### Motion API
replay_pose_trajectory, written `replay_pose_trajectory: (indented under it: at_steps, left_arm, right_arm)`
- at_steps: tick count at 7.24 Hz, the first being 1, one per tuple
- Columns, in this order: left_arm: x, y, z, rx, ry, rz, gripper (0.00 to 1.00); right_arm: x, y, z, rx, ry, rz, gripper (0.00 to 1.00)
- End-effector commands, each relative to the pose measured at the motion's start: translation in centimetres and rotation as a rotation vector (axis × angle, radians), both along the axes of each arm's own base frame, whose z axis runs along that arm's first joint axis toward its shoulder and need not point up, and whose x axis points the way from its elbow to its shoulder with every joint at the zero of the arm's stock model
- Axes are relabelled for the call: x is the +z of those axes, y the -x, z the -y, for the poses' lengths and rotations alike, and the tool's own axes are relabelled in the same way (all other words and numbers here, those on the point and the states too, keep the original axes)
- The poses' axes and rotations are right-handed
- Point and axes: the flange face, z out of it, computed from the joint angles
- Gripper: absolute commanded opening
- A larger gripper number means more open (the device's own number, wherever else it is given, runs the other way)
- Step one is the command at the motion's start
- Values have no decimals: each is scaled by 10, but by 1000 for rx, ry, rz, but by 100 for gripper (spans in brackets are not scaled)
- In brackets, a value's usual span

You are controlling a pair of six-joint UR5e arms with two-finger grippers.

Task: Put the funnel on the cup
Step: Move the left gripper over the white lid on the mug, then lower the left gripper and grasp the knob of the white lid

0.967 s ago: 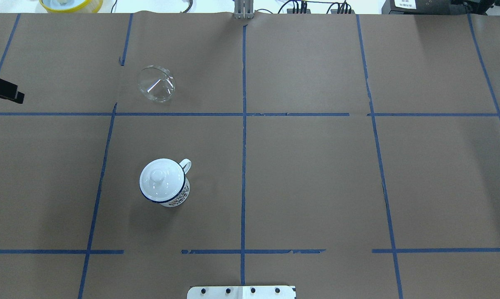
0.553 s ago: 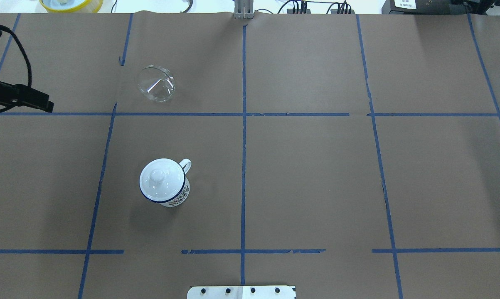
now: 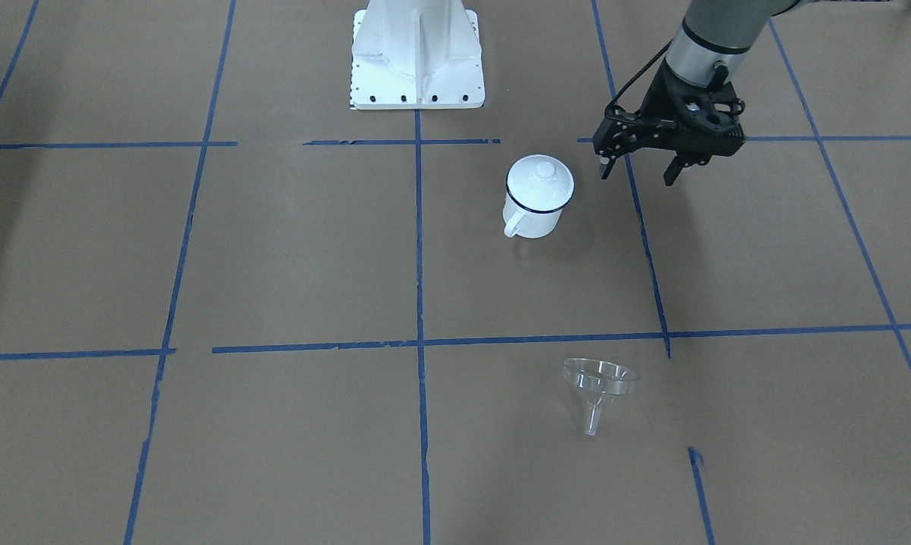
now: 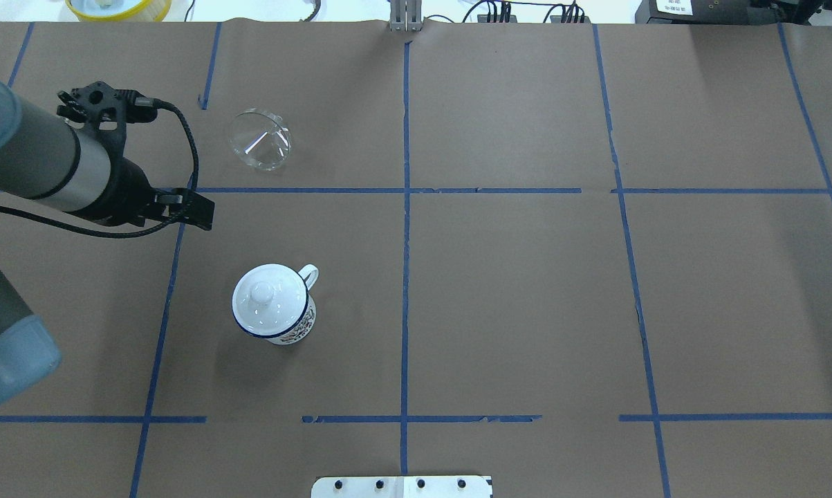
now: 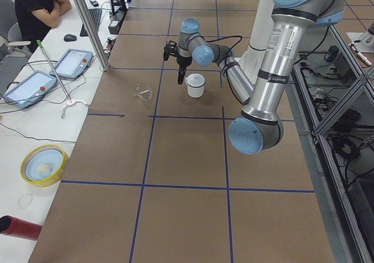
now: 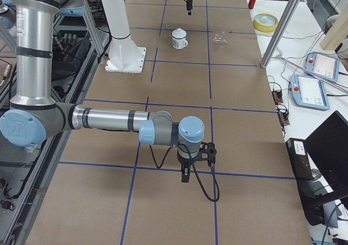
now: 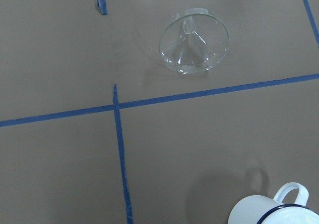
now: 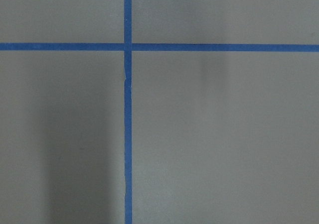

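Table (image 4: 526, 290): covered in brown paper, marked into squares by blue tape lines (image 4: 404, 277).
Right arm (image 6: 109, 118): stretches low across the table's right end, well apart from both task things.
Left arm (image 4: 63, 173): reaches in over the table's left side, wrist bent downward.
Left gripper (image 3: 635, 177): hangs above the table with its two fingers spread apart and nothing between them; it is beside the cup on the robot's left, not touching it.
Right gripper (image 6: 186, 175): points down at bare paper near a tape crossing; its fingers are spread apart.
Cup (image 3: 535, 218): stands upright in the square nearer the robot, handle turned away from the robot.
Funnel (image 4: 260, 140): lies tipped on its side in the next square farther from the robot, across a tape line from the cup.
Lid (image 4: 263, 301): white with a knob, sits on the cup's mouth.
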Motion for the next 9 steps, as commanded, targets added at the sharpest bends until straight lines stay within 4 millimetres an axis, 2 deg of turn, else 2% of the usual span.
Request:
replay_pose_trajectory:
  at_steps: [1,3,4,9]
  left_arm:
    - [-42,-67,-35,-48,76,69,100]
    - [-35,-91,-35,-48,111,98,100]
    - [-33,-95,-36,-44,111,96,94]
    - [-32,-112,-54,-27,132,79,82]
  right_arm:
    - [0,0,0,0,0,0,100]
    - [0,0,0,0,0,0,100]
    - [0,0,0,0,0,0,100]
    - [0,0,0,0,0,0,100]
